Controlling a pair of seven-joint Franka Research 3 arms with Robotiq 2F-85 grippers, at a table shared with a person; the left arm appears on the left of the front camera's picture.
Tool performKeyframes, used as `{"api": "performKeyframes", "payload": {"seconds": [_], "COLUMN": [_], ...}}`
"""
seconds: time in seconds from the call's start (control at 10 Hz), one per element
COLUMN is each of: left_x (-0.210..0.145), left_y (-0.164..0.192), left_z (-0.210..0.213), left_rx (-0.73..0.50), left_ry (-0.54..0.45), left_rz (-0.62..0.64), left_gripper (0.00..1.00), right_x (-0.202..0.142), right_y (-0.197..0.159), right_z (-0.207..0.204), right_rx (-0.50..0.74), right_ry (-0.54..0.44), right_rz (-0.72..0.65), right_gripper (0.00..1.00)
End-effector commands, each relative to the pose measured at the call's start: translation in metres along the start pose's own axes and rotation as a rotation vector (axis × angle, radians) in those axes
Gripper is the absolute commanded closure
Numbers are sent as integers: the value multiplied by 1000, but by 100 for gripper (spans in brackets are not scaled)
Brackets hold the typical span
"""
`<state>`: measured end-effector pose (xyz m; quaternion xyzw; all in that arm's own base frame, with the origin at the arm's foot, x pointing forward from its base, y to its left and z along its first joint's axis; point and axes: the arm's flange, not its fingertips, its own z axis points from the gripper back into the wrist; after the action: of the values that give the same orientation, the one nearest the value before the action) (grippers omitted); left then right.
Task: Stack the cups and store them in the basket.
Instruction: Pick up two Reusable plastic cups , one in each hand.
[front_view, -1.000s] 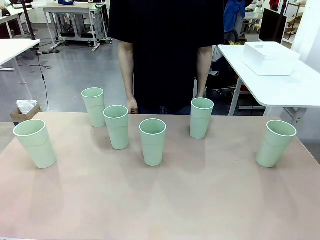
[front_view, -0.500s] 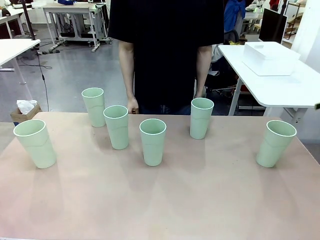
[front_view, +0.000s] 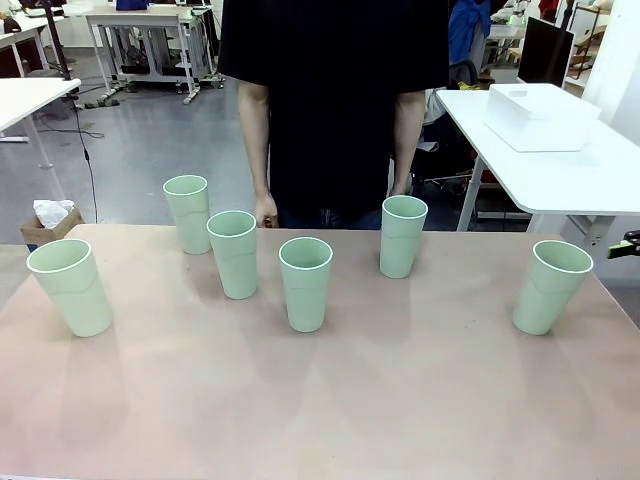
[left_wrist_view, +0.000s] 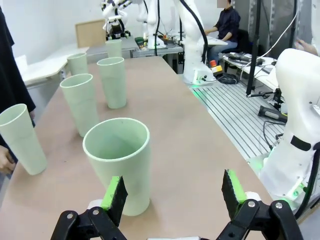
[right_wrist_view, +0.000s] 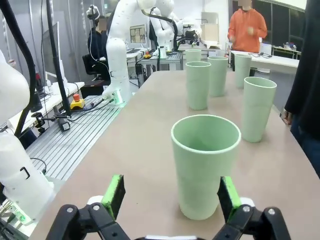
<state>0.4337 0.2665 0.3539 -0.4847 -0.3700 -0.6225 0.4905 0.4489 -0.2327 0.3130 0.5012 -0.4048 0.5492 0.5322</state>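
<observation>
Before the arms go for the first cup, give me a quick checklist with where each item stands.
1. Left gripper open: ok.
2. Right gripper open: ok.
3. Six cups upright, none nested: ok.
4. Nearest cup centred before the left gripper: not ok, off to one side.
5. Person's hand clear of the cups: ok.
6. Basket on the work table: not ok, it sits on the white side table.

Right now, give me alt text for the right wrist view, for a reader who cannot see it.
The open right hand faces an upright mint-green cup close ahead on the table. Five more cups stand upright beyond it, none stacked.
</observation>
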Motion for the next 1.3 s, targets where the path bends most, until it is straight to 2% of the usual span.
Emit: {"api": "performKeyframes", "payload": {"seconds": [0.0,0.2,0.4,0.8,1.2], "left_x": [-2,-1,-26,-61,-68], "left_y": [-6,-1,34,67,75], "left_z": [7,3,5,-6,-22], "left_rx": [27,8,-45,22,23], "left_ry": [23,7,10,-113,-171], "left_rz": [2,2,46,75,116], "left_gripper": [0,0,0,0,0], "right_x": [9,1,-11,-31,-46], "right_y": [1,0,-33,-57,-62], "right_z": [5,1,-20,-42,-59], "right_rx": [25,6,98,132,183], "right_ry": [27,7,-30,-54,-65], "right_rz": [3,0,-32,-58,-87], "right_gripper": [0,0,0,0,0]}}
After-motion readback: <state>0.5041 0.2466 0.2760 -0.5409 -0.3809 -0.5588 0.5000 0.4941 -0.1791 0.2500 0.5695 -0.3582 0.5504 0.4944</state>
